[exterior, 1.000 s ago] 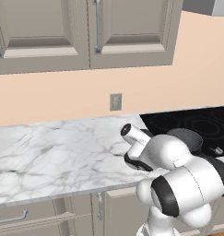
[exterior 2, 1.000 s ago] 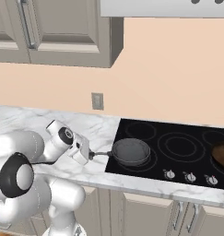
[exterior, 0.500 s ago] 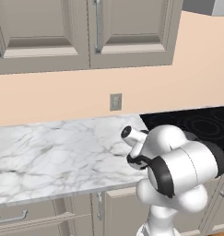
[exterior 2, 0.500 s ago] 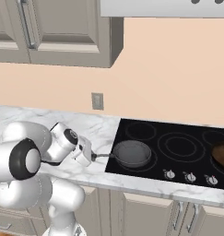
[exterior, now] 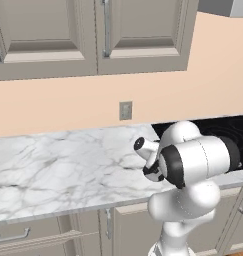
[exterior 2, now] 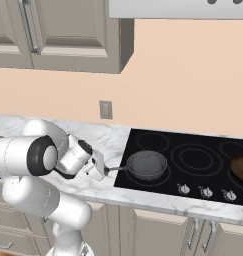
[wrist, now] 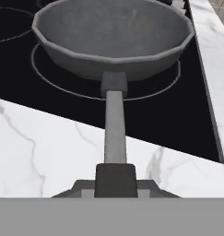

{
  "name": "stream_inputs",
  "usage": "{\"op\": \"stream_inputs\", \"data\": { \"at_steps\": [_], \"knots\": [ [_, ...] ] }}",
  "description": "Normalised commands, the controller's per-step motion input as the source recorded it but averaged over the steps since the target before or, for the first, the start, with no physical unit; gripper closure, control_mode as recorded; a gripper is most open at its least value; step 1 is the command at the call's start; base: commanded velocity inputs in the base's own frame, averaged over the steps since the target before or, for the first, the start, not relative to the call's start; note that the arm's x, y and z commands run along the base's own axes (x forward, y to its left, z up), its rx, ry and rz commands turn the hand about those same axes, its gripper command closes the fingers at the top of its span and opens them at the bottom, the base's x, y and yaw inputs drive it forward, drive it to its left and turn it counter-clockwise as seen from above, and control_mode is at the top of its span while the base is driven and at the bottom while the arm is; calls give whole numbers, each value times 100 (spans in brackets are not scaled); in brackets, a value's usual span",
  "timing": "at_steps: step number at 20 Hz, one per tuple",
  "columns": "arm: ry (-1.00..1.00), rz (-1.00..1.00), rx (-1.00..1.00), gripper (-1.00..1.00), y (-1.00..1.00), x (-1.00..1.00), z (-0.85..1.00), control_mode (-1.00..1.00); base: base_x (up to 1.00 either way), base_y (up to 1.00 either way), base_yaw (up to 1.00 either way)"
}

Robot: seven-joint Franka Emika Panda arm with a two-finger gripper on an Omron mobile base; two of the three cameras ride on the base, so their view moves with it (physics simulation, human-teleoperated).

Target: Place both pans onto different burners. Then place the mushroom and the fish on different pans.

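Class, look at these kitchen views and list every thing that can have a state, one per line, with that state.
Dark grey pan: upright, empty, over the front left burner ring, handle held.
Brown pan: on the cooktop's right side, cut by the frame edge.
Pincer: shut on the dark pan's handle.
Upper cabinet doors: closed.

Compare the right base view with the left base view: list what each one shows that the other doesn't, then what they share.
Right base view alone: the grey pan on the front-left burner, its handle held by the shut pincer, the brown pan at the right edge, the knobs.

Left base view alone: a longer marble stretch.

Both: the marble counter, cooktop, wall outlet, upper cabinets.
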Motion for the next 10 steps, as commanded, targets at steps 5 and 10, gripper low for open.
{"op": "stream_inputs", "data": {
  "at_steps": [5,10],
  "knots": [
    [0,0,0,100,-4,12,-20,-100,0,0,0],
    [0,0,0,100,0,0,-3,-100,0,0,0]
  ]
}}
